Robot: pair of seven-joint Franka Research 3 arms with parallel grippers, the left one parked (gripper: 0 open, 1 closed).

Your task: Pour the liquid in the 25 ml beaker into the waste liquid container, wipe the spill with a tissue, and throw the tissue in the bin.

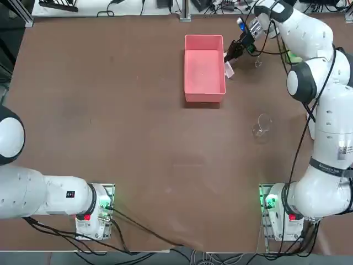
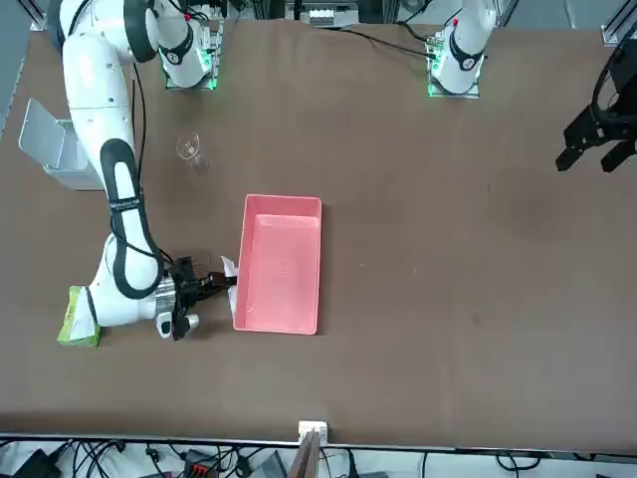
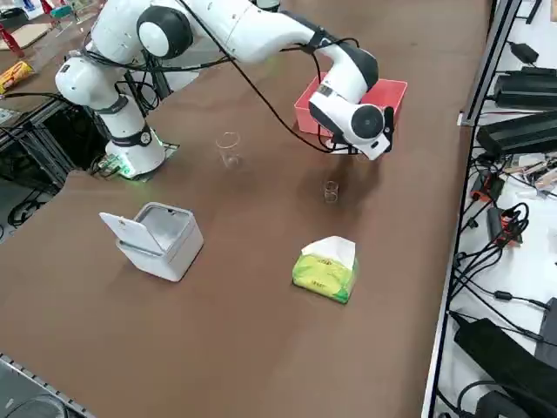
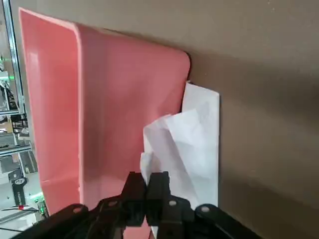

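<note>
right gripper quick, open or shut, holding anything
Right gripper: fingers shut on the tissue, low beside the pink tray.

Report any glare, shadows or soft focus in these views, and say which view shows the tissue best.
Top view: even light, faint sheen on the table; the larger beaker is barely visible. Front view: green glow at the arm bases. Right side view: soft shadow under the bin. Right wrist view: the shut right gripper is slightly soft, while the tissue beside the pink tray shows best here.
</note>
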